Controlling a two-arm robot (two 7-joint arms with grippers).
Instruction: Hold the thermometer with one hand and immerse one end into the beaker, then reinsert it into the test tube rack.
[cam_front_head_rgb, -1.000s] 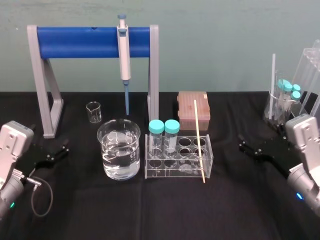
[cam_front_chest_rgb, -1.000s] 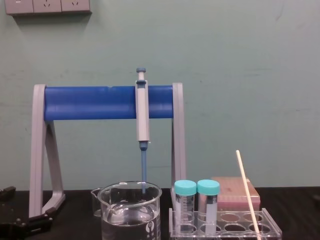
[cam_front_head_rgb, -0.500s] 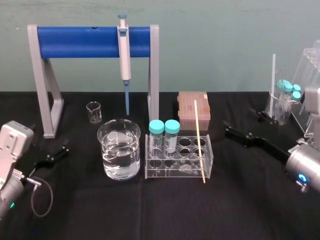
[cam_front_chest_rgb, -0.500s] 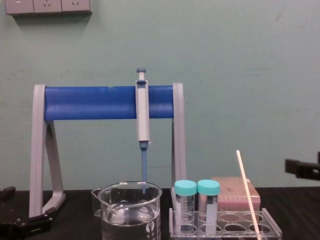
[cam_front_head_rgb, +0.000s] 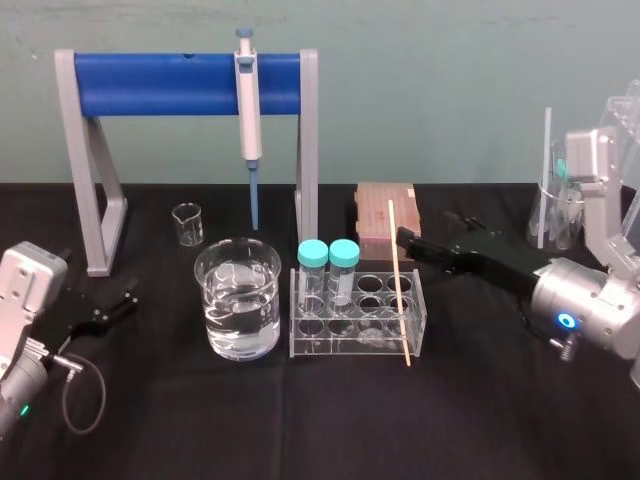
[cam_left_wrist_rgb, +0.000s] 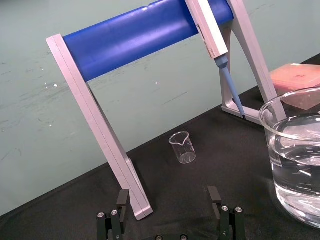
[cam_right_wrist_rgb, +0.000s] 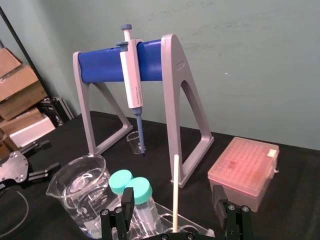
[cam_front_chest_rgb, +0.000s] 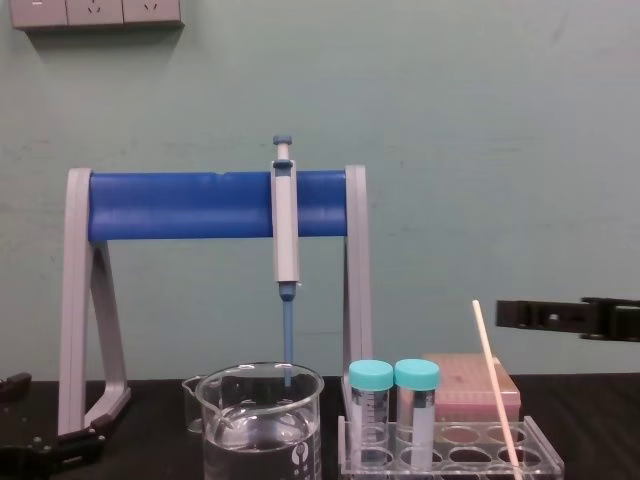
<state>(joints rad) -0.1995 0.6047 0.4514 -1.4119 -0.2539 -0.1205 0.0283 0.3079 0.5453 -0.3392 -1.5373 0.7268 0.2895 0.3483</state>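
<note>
the right gripper (cam_front_chest_rgb: 503, 313) has swung in from the table's right side to just beside the upper end of the thermometer (cam_front_head_rgb: 399, 285), fingers spread and apparently not yet touching it, so the rod still leans ungrasped in the test tube rack (cam_front_head_rgb: 300, 342); the left gripper (cam_left_wrist_rgb: 168, 196) is parked, fingers spread, at far left.

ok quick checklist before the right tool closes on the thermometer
1. right tool open: ok
2. thermometer lined up between its fingers, right wrist view: ok
3. tool around the rod: not ok, tips short of it in chest view
4. thermometer seated in test tube rack, leaning: ok
5. beaker holds liquid: ok
6. left tool parked far left, open: ok
</note>
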